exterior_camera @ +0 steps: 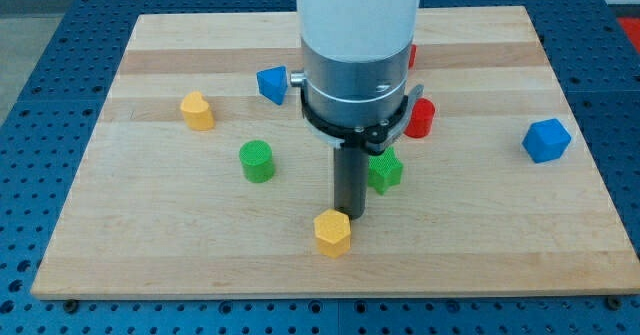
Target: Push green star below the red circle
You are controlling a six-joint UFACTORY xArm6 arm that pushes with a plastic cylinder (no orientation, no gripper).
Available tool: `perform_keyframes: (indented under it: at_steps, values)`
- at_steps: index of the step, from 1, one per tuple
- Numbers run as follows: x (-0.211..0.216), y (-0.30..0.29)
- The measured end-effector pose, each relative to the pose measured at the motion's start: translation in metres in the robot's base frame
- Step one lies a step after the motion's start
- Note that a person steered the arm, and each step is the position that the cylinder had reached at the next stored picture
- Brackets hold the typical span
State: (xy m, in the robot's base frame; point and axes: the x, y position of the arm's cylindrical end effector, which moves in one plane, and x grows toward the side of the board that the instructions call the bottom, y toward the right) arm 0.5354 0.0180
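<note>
The green star [386, 171] lies near the board's middle, partly hidden behind my rod. The red circle [420, 118] stands just above it and a little to the view's right, partly hidden by the arm's body. My tip [349, 215] rests on the board just left of and below the green star, close to it. The tip also sits right above a yellow hexagon block [332, 233], almost touching it.
A green cylinder [257, 161] stands to the view's left of the tip. A yellow block [198, 111] is further left. A blue block [271, 83] sits by the arm's body. A blue cube [546, 140] is at the right. A second red block [411, 55] peeks out behind the arm.
</note>
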Motion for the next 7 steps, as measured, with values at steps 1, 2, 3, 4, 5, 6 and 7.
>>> perform_keyframes:
  at_steps: [1, 2, 3, 4, 5, 6, 7]
  values:
    - [-0.020, 0.004]
    - [-0.043, 0.005]
    - [-0.052, 0.005]
    - [-0.052, 0.005]
    - [-0.052, 0.005]
    - [-0.052, 0.011]
    - [-0.052, 0.022]
